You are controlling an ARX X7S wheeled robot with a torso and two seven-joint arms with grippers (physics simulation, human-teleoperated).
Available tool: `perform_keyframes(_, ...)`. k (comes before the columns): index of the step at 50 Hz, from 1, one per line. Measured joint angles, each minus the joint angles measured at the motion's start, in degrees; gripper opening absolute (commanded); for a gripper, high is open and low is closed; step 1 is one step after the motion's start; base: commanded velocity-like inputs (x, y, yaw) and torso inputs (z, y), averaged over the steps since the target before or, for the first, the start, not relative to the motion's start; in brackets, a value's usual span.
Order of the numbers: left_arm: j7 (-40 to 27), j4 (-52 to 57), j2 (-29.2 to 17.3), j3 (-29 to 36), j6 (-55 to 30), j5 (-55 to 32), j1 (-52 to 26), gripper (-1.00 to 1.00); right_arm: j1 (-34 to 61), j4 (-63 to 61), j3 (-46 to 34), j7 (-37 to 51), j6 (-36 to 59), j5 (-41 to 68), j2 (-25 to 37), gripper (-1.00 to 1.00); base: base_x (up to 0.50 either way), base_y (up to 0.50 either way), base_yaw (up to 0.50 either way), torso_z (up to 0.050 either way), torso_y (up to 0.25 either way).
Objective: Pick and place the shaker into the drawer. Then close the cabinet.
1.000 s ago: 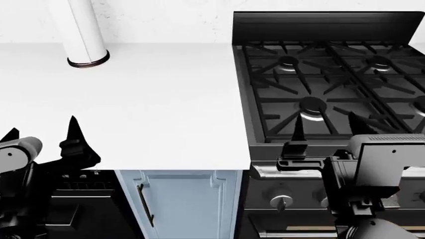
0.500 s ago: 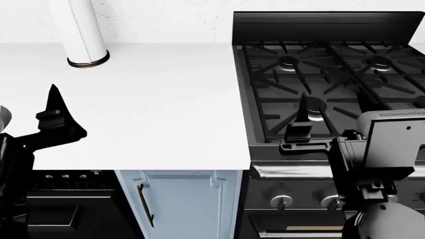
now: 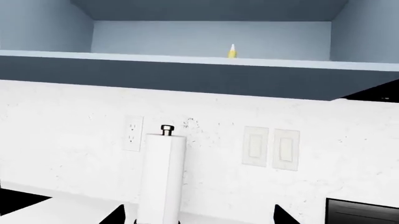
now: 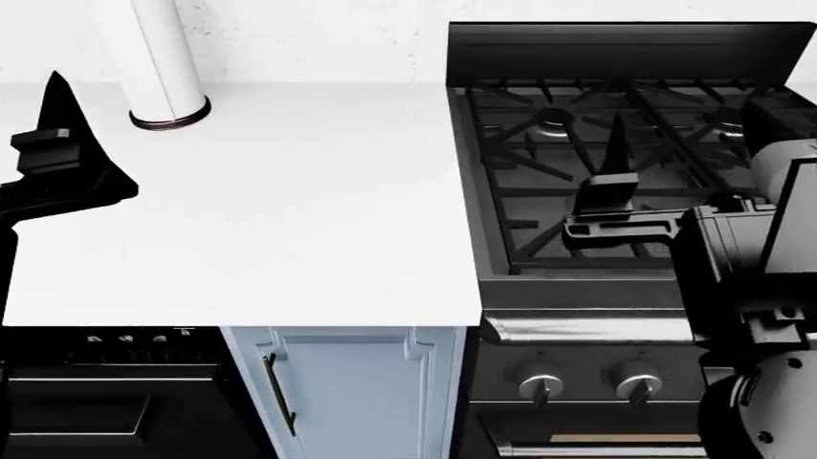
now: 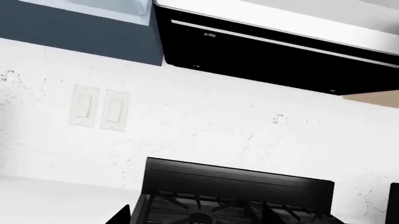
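- We are at the reaching stage: the shaker (image 3: 232, 52) stands on the open upper cabinet shelf (image 3: 187, 58).
- Left gripper (image 4: 57, 158) and right gripper (image 4: 610, 206): opening unclear, holding nothing.
- Next, we judge, the left arm lifts towards the shelf.
- The drawer is unseen.

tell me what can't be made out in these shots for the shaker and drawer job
- Small yellow item in the open upper cabinet, left wrist view: too small to confirm as the shaker.
- Drawer: in no view; head view shows only a shut lower cabinet door.
- Left gripper: cut off by head view's edge.
- Right gripper: both fingers visible; opening unclear.
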Motion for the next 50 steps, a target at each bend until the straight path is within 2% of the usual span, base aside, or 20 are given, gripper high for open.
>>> perform_keyframes(18, -2.4, -0.9, -1.1, 3.0, -3.5, -4.6, -10.3, 1.00, 6.3, -0.2, 0.4, 1.9, 3.8, 4.2, 0.4, 1.00, 0.02, 0.00, 0.00, 0.000, 0.000)
perform_keyframes(33, -2.6, -1.3, -1.2, 3.5, -3.9, -5.4, -12.1, 1.00, 8.9, -0.2, -0.1, 2.6, 5.4, 5.3, 0.1, 1.00, 0.13, 0.02, 0.00, 0.000, 0.000)
perform_keyframes(50, -3.3, -1.4, -1.4, 4.0, -4.4, -6.4, -13.7, 1.00, 9.5, -0.3, -0.3, 2.7, 5.6, 5.5, 0.4, 1.00, 0.00, 0.22, 0.00, 0.000, 0.001)
